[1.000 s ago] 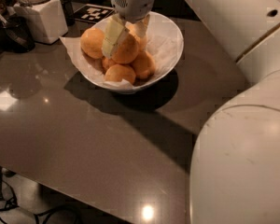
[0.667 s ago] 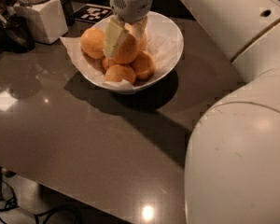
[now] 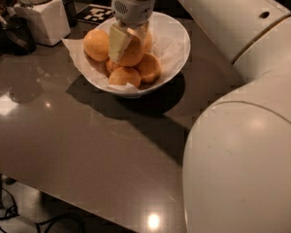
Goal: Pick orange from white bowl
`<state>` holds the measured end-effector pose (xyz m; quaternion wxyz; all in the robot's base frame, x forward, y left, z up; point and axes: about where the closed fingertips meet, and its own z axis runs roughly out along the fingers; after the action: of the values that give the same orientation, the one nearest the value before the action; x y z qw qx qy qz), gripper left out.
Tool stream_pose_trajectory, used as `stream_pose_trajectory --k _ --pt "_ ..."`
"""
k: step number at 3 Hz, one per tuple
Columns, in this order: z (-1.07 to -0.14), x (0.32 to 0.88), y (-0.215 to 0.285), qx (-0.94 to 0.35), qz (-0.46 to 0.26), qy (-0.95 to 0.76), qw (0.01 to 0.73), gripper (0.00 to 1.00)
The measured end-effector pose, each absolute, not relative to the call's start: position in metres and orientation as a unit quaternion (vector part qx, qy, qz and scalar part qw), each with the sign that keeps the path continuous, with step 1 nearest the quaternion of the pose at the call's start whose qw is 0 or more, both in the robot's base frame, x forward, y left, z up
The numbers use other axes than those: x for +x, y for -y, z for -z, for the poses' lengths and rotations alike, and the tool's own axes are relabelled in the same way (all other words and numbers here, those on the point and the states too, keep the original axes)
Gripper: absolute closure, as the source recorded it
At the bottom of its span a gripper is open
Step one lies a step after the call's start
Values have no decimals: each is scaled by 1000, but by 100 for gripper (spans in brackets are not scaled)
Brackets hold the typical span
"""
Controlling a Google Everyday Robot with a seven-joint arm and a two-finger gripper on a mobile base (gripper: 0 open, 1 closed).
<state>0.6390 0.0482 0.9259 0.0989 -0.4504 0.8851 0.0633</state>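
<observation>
The white bowl (image 3: 177,57) stands at the back of the grey table, lined with crumpled white paper and holding several oranges. My gripper (image 3: 127,45) reaches down into the bowl from above. Its pale fingers (image 3: 117,42) are closing around the orange (image 3: 134,52) at the top middle of the pile. Other oranges lie at the left (image 3: 96,44), front (image 3: 124,75) and right (image 3: 149,67) of it. The orange between the fingers sits at or just above the pile; I cannot tell whether it touches the others.
A white square jar-like container (image 3: 41,14) stands at the back left, with a dark object (image 3: 14,33) beside it. A black-and-white marker tag (image 3: 97,13) lies behind the bowl. My large white arm (image 3: 242,130) fills the right side. Cables (image 3: 19,217) lie on the floor below the table's front edge.
The gripper has shifted slightly down, and the arm has moved a little; the oranges stay in place.
</observation>
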Motion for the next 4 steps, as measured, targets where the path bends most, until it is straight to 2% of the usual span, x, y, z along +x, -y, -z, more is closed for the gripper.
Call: stream_pose_trajectory --k 1,2,3,4 --pt "-926 639 -48 -451 -63 -885 99 67" --pt "-929 644 -51 -460 -65 -876 129 91" --pt "-957 626 -42 -493 -93 -843 197 100" --pt "-982 608 -20 -519 -133 -807 249 100"
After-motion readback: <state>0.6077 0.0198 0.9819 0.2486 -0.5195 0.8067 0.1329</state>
